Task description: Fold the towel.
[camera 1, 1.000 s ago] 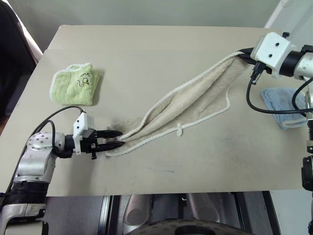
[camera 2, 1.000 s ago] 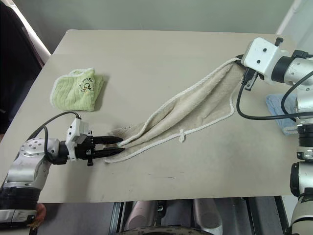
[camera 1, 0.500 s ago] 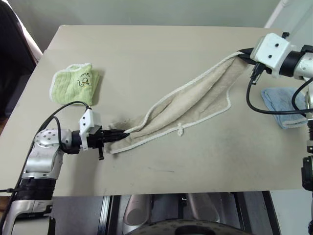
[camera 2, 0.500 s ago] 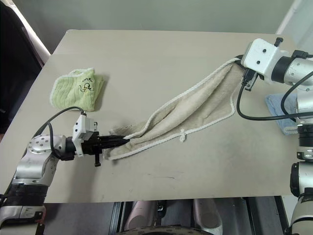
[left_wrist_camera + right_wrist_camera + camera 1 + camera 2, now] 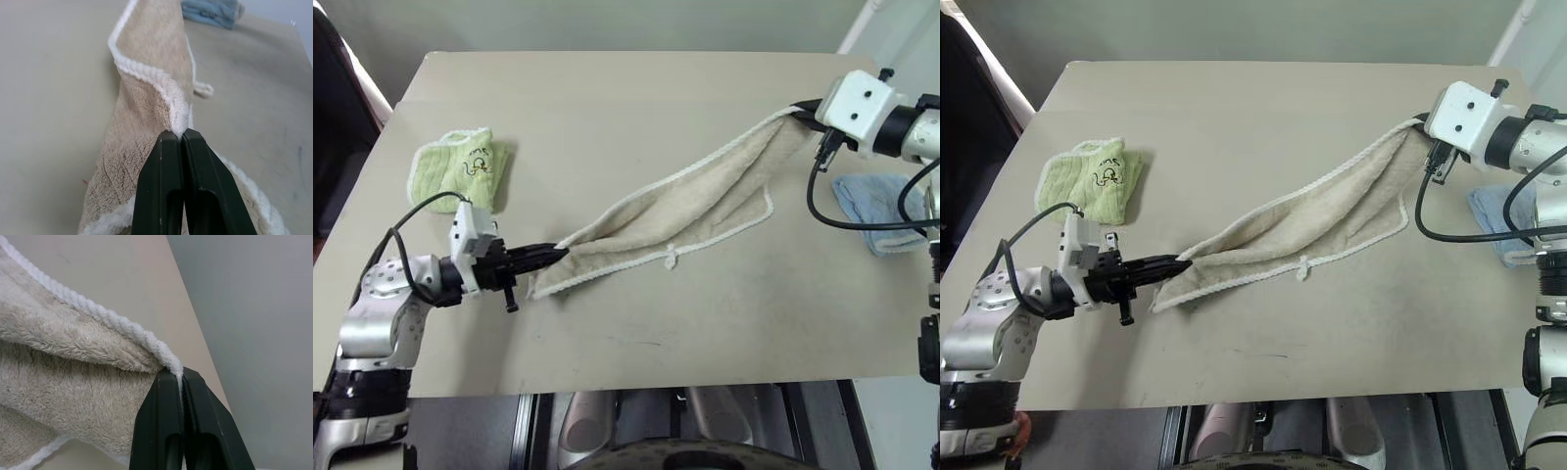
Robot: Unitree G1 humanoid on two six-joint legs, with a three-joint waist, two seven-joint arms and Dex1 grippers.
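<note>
The beige towel (image 5: 690,211) with white corded edging stretches slantwise over the table, from near left to far right. Its small white loop (image 5: 672,260) hangs off the near edge. My left gripper (image 5: 556,255) is shut on the towel's near-left corner, which is raised off the table. In the left wrist view the two black fingers (image 5: 164,186) pinch the corded edge of the towel (image 5: 151,103). My right gripper (image 5: 1422,124) is shut on the far-right corner and holds it up above the table. The right wrist view shows its fingers (image 5: 164,421) clamped on the towel's cord (image 5: 112,320).
A small light-green cloth (image 5: 455,168) with a printed drawing lies at the table's left side. A light-blue cloth (image 5: 871,208) lies near the right edge, under my right arm. The table (image 5: 607,108) ends close to my right hand.
My left gripper has shut on the towel's near-left corner and lifted it a little off the table. The right gripper has held still with its corner.
</note>
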